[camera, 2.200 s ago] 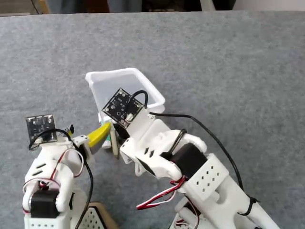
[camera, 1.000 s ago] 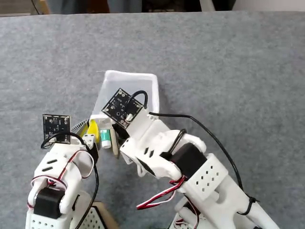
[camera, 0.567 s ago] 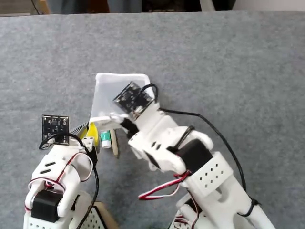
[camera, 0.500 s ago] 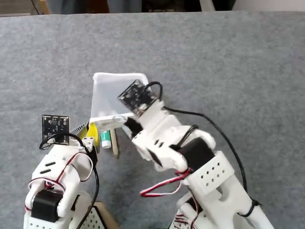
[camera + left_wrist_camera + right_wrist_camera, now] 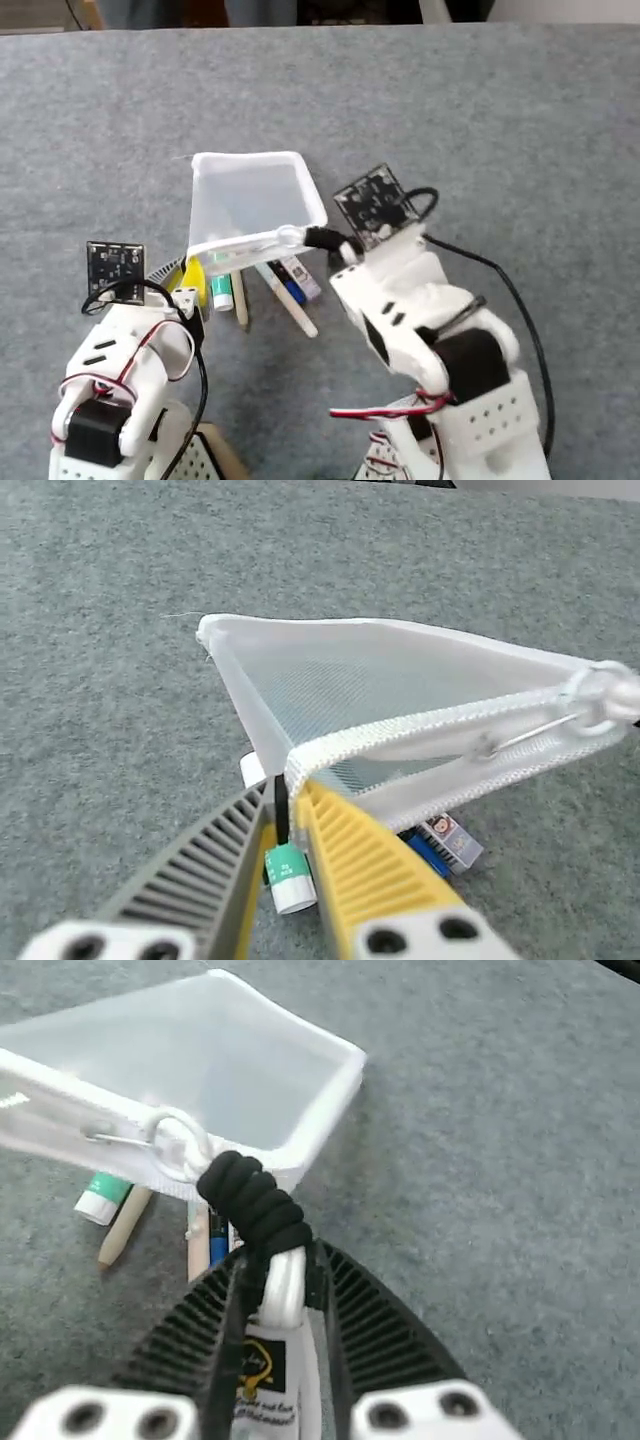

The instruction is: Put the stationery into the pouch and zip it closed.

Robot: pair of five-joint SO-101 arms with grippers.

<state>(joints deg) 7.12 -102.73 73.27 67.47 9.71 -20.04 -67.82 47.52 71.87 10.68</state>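
A white translucent pouch [image 5: 250, 195] is held off the table, its zip edge [image 5: 240, 243] stretched taut between both grippers. My left gripper [image 5: 193, 275] is shut on the black tab at one end of the pouch [image 5: 400, 690]. My right gripper [image 5: 335, 248] is shut on the black cord pull [image 5: 250, 1200], which hangs from the zip ring [image 5: 180, 1145]. The stationery lies on the table below the zip edge: a green-capped glue stick [image 5: 221, 290], a pencil [image 5: 240, 302], a blue pen [image 5: 285, 285] and a pale stick [image 5: 297, 312].
Grey felt covers the table [image 5: 500, 120], with free room at the far side and to the right. Both arm bases stand at the near edge. A small printed item [image 5: 450, 838] lies beside the blue pen.
My right arm has swung to the right with the zip pull, drawing the pouch's edge taut and uncovering the pen and sticks. The left arm has stayed put for the last second.
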